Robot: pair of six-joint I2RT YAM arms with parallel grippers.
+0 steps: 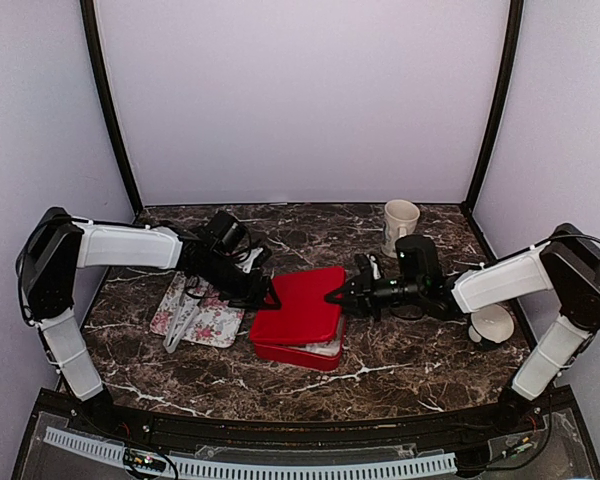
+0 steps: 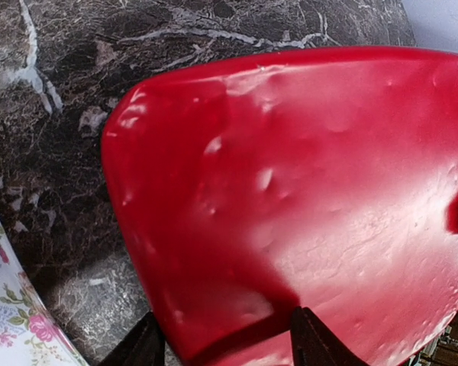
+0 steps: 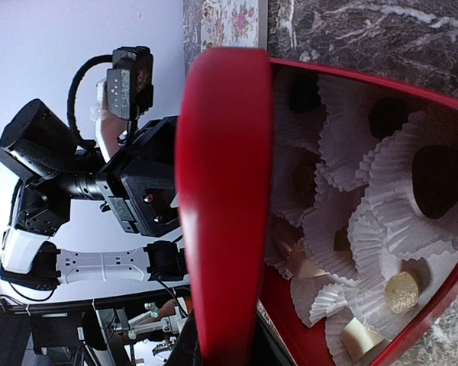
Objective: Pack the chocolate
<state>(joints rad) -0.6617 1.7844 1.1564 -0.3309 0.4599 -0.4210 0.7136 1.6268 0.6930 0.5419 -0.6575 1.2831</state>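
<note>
A red box (image 1: 298, 351) sits mid-table, its red lid (image 1: 302, 303) raised a little above it. My right gripper (image 1: 337, 296) is shut on the lid's right edge; in the right wrist view the lid (image 3: 223, 206) stands edge-on between its fingers (image 3: 229, 347). Beneath it, the chocolate lies in white paper cups: dark pieces (image 3: 439, 179) and tan or gold ones (image 3: 402, 290). My left gripper (image 1: 267, 296) is at the lid's left edge. In the left wrist view its jaws (image 2: 229, 345) stand apart, either side of the lid's near corner (image 2: 237, 328).
A floral board (image 1: 196, 316) with a white utensil (image 1: 178, 325) on it lies left of the box. A cream mug (image 1: 400, 224) stands at the back right. A white round object (image 1: 492, 325) rests under the right arm. Purple walls enclose the marble table (image 1: 420, 370).
</note>
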